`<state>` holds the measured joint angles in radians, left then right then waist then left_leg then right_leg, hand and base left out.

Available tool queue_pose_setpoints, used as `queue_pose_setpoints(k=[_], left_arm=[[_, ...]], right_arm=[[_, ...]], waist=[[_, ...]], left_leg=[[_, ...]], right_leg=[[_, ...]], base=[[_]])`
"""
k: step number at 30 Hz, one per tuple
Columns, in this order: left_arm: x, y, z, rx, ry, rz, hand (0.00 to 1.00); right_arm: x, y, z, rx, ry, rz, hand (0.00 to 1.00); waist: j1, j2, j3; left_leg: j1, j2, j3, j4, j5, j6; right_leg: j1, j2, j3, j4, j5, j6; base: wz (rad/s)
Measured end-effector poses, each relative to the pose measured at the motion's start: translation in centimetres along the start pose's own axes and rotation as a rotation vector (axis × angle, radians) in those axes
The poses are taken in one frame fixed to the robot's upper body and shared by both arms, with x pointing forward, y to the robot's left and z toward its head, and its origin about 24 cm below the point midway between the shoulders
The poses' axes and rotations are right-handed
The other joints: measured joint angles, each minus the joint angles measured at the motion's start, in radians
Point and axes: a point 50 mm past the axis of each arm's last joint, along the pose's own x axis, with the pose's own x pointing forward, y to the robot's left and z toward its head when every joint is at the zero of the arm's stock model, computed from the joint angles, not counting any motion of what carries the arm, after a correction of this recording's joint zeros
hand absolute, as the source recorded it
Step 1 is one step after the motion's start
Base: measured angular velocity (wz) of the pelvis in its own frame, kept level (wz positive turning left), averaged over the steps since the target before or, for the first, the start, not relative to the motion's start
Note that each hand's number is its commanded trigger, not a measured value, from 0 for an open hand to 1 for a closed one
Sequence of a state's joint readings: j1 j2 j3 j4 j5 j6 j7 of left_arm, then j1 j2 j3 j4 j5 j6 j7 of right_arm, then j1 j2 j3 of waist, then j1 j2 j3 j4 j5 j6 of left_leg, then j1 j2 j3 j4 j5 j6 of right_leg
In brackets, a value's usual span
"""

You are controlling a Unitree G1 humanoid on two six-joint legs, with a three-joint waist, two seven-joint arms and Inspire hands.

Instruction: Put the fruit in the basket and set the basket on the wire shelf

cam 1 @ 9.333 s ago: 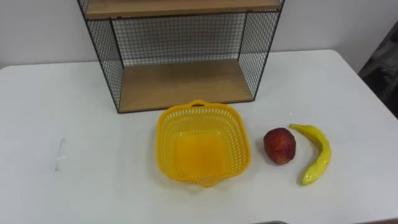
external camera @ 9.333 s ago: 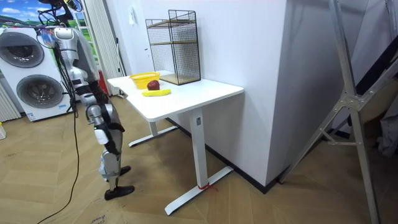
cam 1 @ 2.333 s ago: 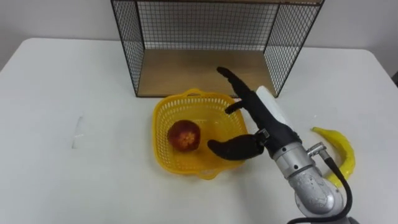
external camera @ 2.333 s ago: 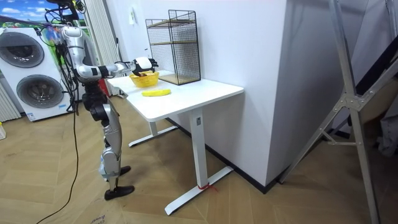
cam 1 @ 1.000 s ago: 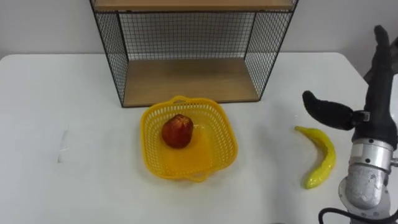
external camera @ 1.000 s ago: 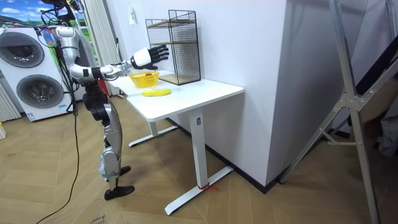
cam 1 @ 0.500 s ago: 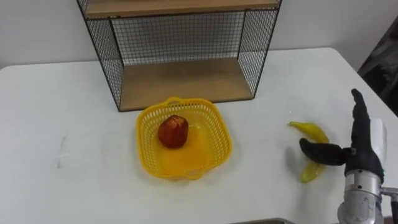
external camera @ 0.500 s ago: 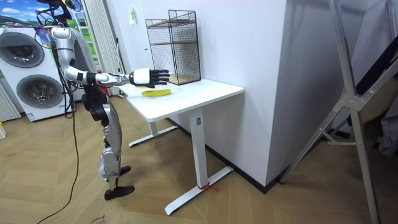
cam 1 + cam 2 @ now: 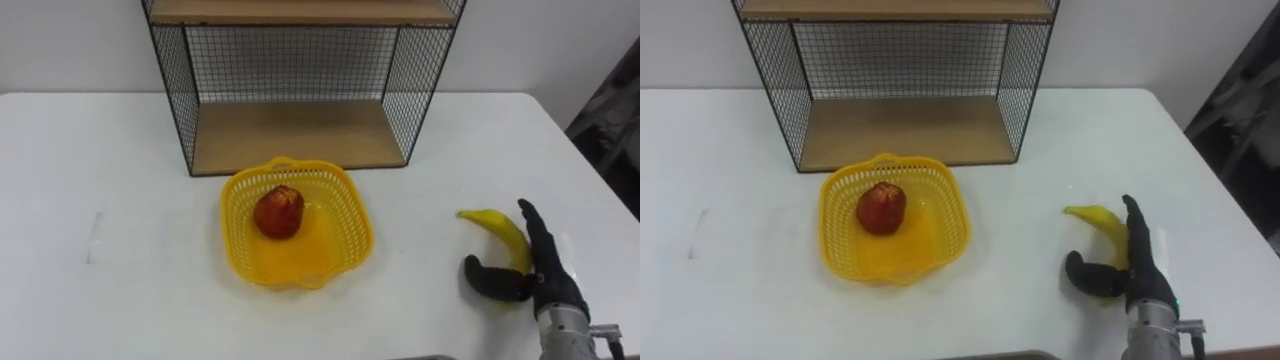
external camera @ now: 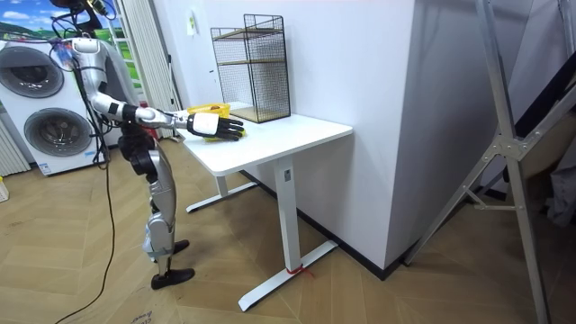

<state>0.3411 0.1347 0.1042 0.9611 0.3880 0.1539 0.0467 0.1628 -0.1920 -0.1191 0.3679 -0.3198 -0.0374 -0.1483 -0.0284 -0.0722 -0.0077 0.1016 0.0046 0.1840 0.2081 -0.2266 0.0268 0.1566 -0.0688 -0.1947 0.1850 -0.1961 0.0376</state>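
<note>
Lowered right hand now straddles the banana, fingers straight.

Dark right hand sits low at lower right of the eye views, edge-on, fingers straight and pointing forward, thumb spread out to its left. Room view: right arm stretched forward, nearly level; robot stands upright.

The wire shelf is thin black metal mesh, matt, with smooth pale wooden boards. The basket is glossy yellow plastic lattice. The table top is smooth matt white. The apple and banana look smooth-skinned.
</note>
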Motion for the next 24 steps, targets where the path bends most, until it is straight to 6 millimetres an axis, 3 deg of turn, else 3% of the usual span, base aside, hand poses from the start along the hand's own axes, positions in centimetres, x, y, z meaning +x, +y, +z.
queue_pose_setpoints(k=[1,2,6,11,24], left_arm=[[0.0,0.0,0.0,0.0,0.002,0.001,0.0],[0.0,0.1,0.0,0.0,0.003,0.004,0.0],[0.0,0.4,0.6,-0.003,-0.019,0.025,0.0],[-0.2,0.7,0.5,-0.002,-0.017,0.062,0.0],[-0.1,1.2,1.3,0.011,-0.036,0.118,0.0]], right_arm=[[0.0,0.1,-0.3,-0.001,0.008,0.005,0.93],[0.1,0.2,-0.4,-0.001,0.015,0.011,1.0],[0.9,-0.1,-0.5,-0.017,0.028,-0.01,1.0],[1.2,-0.9,-1.1,-0.054,0.059,-0.038,1.0],[1.7,-2.6,-1.2,-0.219,0.081,-0.109,1.0]], waist=[[-0.001,0.0,-0.0001],[0.0,-0.001,0.0001],[0.004,-0.001,-0.001],[0.009,-0.002,-0.0103],[0.008,-0.003,-0.0113]], left_leg=[[0.0,0.0,-0.002,0.004,-0.001,0.001],[-0.002,0.001,-0.006,0.014,-0.003,0.003],[-0.013,0.005,-0.018,0.035,-0.01,0.005],[-0.024,-0.001,-0.031,0.052,-0.009,0.009],[-0.019,0.0,-0.047,0.048,-0.01,0.006]], right_leg=[[0.002,0.0,-0.002,0.0,0.001,0.0],[0.002,0.0,-0.006,0.0,0.001,0.0],[0.003,-0.003,-0.01,0.001,0.002,0.0],[0.01,-0.004,-0.014,-0.015,0.002,0.002],[0.019,0.004,-0.03,-0.014,0.003,0.001]], base=[[0.07],[0.07],[0.09],[0.08],[0.03]])
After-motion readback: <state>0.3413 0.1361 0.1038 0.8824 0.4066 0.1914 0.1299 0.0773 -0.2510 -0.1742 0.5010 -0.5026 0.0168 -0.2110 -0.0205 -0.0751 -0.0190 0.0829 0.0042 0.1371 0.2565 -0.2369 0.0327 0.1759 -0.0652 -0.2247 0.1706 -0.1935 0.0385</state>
